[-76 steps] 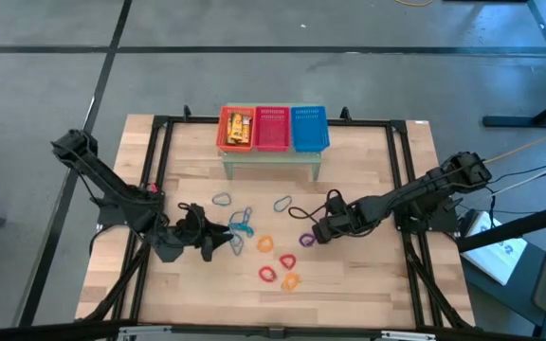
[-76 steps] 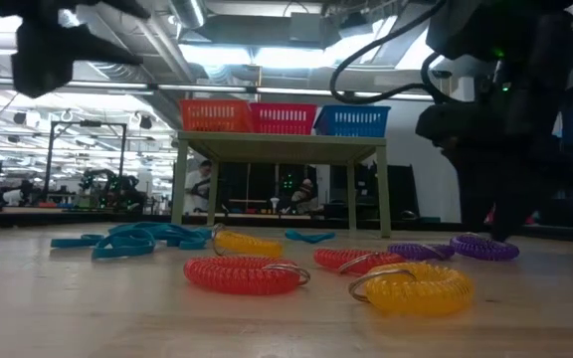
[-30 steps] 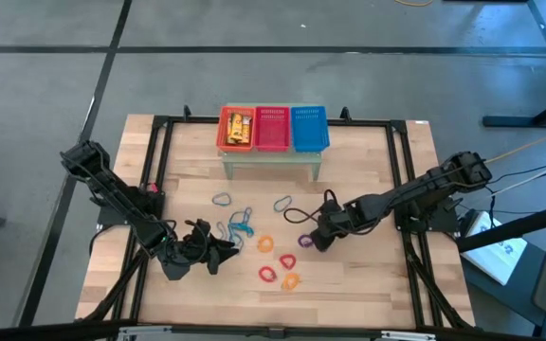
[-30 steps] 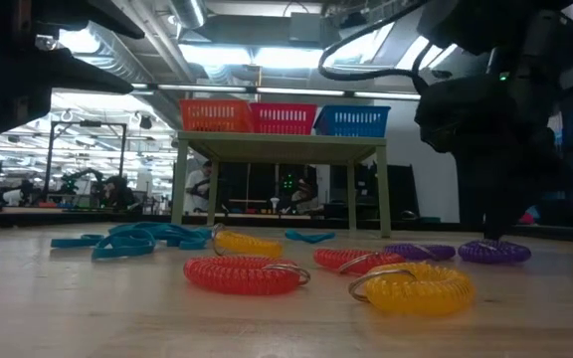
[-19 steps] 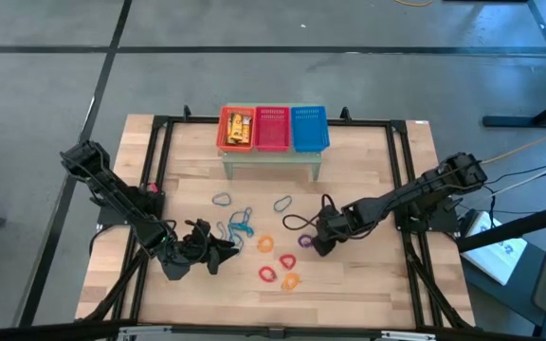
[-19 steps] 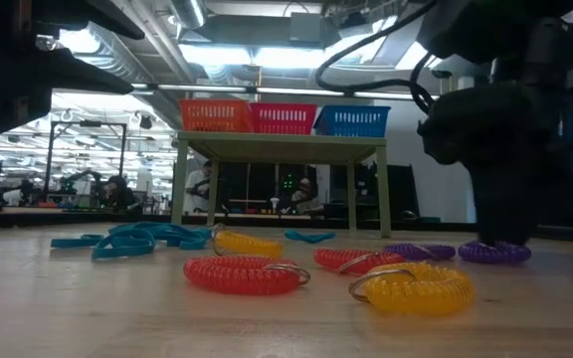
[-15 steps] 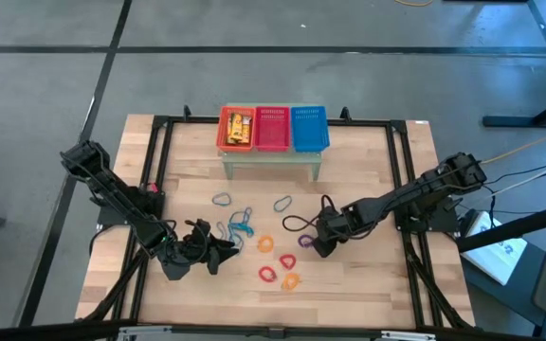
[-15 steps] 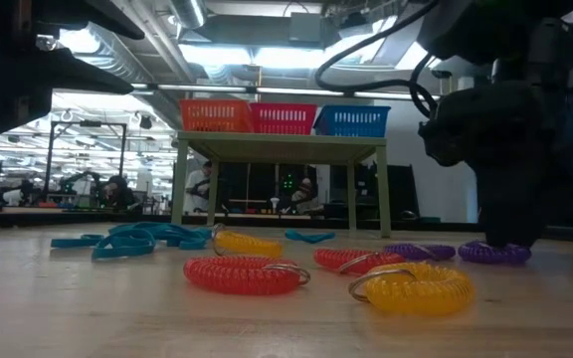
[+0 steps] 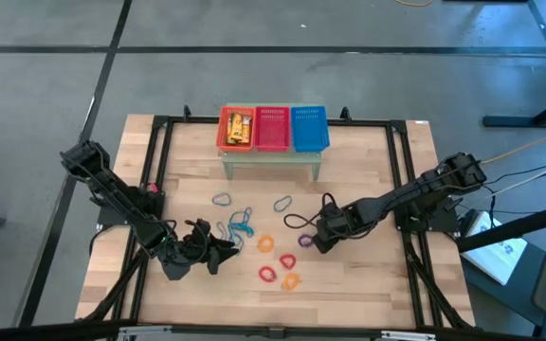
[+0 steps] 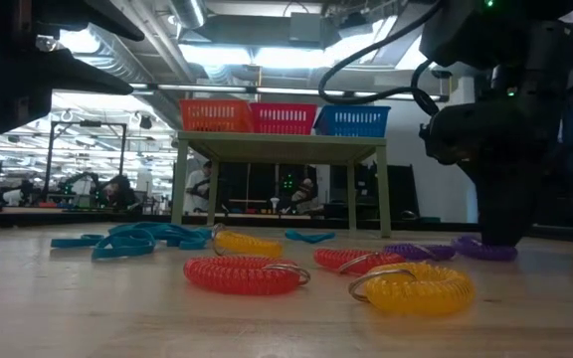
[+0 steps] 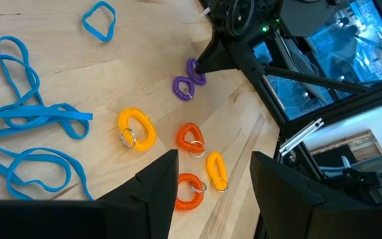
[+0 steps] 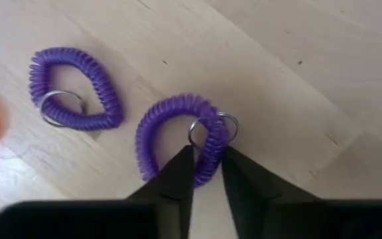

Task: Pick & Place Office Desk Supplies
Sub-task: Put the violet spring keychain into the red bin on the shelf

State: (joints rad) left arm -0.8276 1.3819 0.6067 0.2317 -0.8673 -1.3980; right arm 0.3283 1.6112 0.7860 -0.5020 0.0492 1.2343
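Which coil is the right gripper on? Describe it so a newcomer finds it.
Start at the wooden table, right of centre, where two purple spiral coil loops with metal rings lie side by side. It is the purple coil pinched by the right gripper; its twin lies free.

Two purple coiled plastic loops (image 12: 178, 143), each with a small metal key ring, lie side by side on the wooden table — the nearer one sits between two dark fingertips that pinch its coil beside the ring. An orange coil (image 11: 190, 139), two yellow coils (image 11: 136, 128) and a further orange one (image 11: 190, 190) lie flat and apart toward the table's middle. Thin blue band loops (image 11: 28, 119) lie tangled in a loose heap, one small blue loop (image 11: 99, 19) apart from it. Small yellow-orange blocks (image 9: 238, 127) sit in the orange basket.
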